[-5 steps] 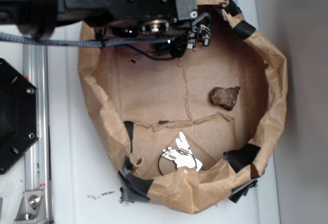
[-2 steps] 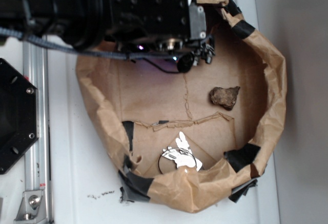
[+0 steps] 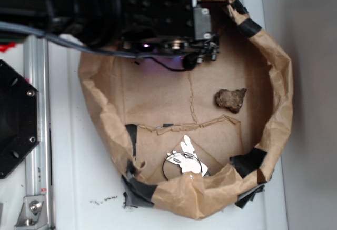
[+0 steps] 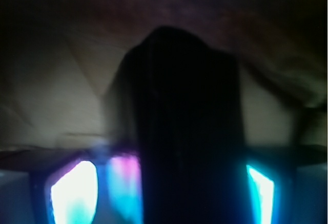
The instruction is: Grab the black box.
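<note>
In the wrist view the black box (image 4: 189, 126) is a tall dark shape filling the centre, very close to the camera and blurred. My gripper (image 4: 171, 183) straddles it, and the lit fingers (image 4: 74, 193) glow at both lower sides. A strip of light shows between the left finger and the box. The right finger sits close beside the box's other edge. The jaws stand wide apart. In the exterior view the arm (image 3: 131, 14) hangs over the top of the paper nest and hides both box and fingers.
A brown paper nest (image 3: 279, 98) with black tape strips rings the work area. Inside lie a brown rock (image 3: 230, 99) at the right and a shiny white scrap (image 3: 185, 159) near the front. A black octagonal plate (image 3: 16, 119) and a metal rail (image 3: 37, 135) stand left.
Over the last second the arm has shifted right and slightly toward the nest's middle. In the last half second it has barely moved. Rock and scrap have stayed put.
</note>
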Robot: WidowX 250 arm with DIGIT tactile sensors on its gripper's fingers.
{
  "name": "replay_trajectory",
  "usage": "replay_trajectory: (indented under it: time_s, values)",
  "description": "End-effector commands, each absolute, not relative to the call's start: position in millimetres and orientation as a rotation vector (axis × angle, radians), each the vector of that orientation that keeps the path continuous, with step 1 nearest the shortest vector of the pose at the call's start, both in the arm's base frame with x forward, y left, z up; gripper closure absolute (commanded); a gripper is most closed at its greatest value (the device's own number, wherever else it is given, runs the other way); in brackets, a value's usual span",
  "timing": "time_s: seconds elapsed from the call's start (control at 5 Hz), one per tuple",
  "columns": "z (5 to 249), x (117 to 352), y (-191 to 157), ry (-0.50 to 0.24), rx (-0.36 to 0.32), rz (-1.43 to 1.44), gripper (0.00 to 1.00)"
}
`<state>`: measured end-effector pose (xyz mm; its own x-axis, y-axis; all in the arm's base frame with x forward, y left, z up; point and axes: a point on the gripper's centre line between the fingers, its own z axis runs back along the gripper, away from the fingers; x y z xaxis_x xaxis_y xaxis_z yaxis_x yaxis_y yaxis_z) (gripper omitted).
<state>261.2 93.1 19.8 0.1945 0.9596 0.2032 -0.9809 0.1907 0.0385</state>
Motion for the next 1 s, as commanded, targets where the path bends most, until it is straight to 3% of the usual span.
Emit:
replay_trajectory:
  time_s: [0.0,0.2,0.4,0.8]
  values:
    - [25.8,265.6,105.3,-0.182,0.172,1.429,0.0]
    - [26.9,265.5,105.4,-0.183,0.147,1.408,0.11]
    - [34.2,264.6,101.0,-0.21,0.135,1.359,1.0]
    - [65.5,256.4,96.4,-0.283,0.103,1.27,1.0]
